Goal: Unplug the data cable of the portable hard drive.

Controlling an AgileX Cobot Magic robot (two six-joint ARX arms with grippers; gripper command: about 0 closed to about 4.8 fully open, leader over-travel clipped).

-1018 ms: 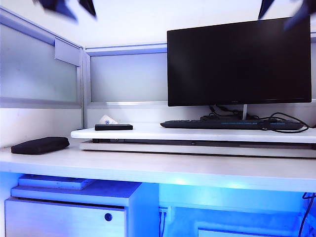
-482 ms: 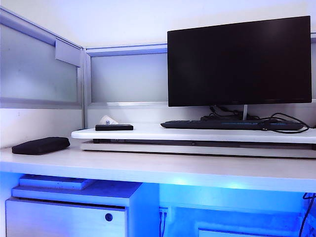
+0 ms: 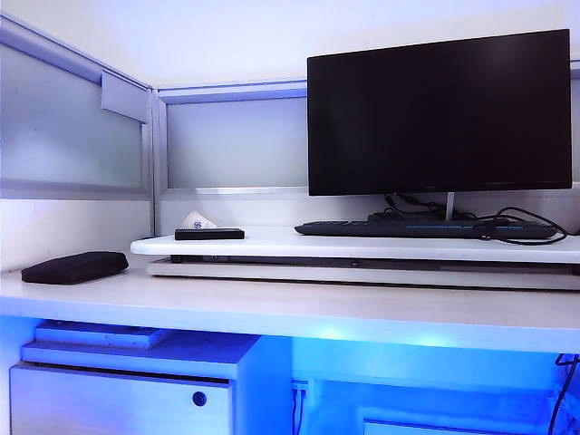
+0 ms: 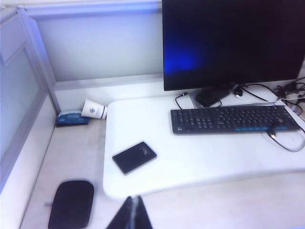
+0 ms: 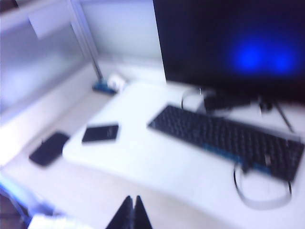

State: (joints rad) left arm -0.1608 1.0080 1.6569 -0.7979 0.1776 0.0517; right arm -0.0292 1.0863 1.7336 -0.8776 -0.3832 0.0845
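Observation:
The portable hard drive (image 4: 134, 157) is a thin black slab lying flat near the left end of the white riser board (image 4: 200, 164); it also shows in the exterior view (image 3: 209, 234) and the right wrist view (image 5: 100, 133). No cord shows on it, and the data cable lies looped over the right part of the keyboard. My left gripper (image 4: 134, 199) hangs shut and empty high above the desk, short of the riser's front edge. My right gripper (image 5: 131, 199) is likewise shut and empty, high over the desk's front. Neither gripper appears in the exterior view.
A black pouch (image 4: 71, 204) lies on the desk left of the riser. A keyboard (image 4: 233, 119) with the data cable looped over it and a monitor (image 3: 439, 113) stand on the riser. A paper cup (image 4: 94, 109) lies by the partition corner.
Dark blurred arm parts at the top edge of the exterior view one second ago have left that view. The drive, pouch and keyboard have not moved.

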